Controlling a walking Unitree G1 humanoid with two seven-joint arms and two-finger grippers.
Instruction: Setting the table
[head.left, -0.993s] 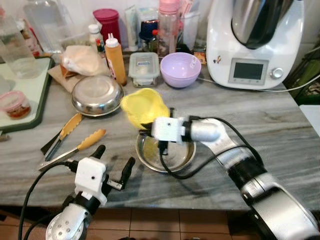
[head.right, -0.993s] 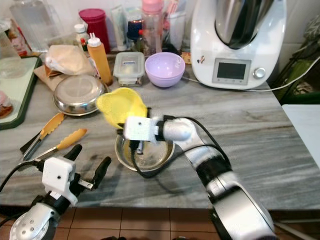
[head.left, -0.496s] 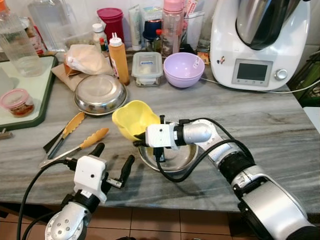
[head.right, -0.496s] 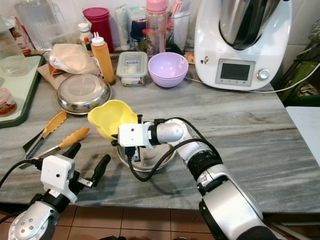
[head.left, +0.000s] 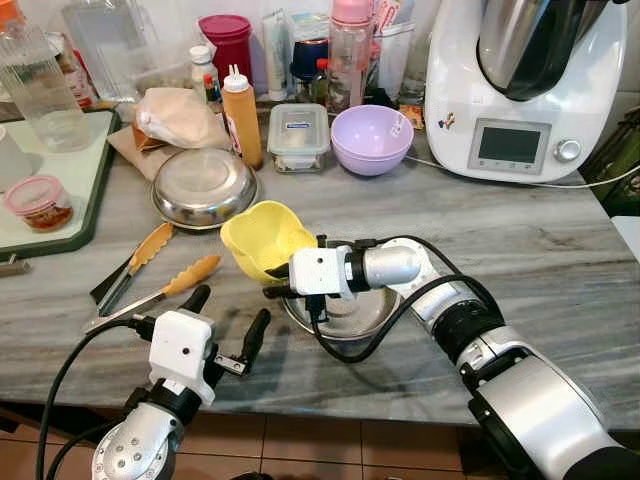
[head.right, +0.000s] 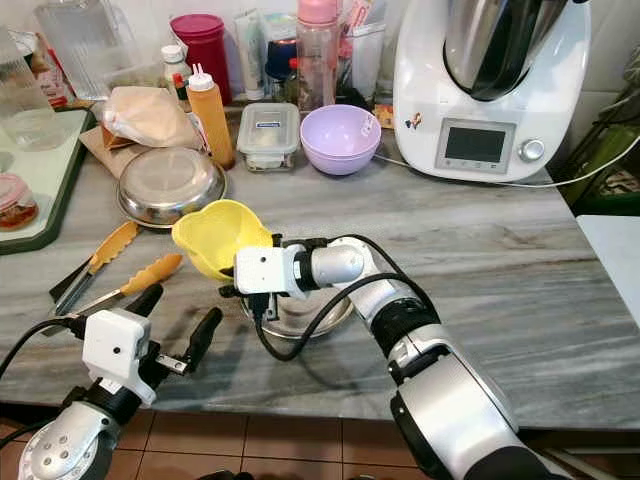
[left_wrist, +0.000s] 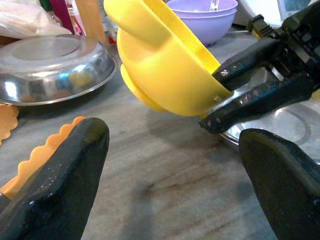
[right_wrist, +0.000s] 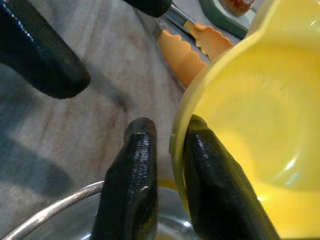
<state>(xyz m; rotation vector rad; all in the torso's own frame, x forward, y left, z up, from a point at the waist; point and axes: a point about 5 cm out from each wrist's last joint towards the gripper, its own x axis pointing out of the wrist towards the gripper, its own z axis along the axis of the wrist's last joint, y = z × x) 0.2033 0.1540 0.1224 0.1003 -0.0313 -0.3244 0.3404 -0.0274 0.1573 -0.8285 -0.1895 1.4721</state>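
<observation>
Hovering spread-fingered at the counter's near edge, the left gripper (head.left: 226, 320) faces the yellow bowl (head.left: 262, 237), which the right gripper (right_wrist: 167, 165) pinches by its rim, tilted above the marble counter beside the steel bowl.

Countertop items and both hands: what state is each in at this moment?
Yellow bowl: tilted, off the counter, rim pinched by right hand.
Steel bowl: upright, beneath the right hand.
Steel dish: upside down.
Purple bowl: upright.
Clear container: lid on.
Left hand: open, holding nothing.
Tongs: lying flat.
</observation>
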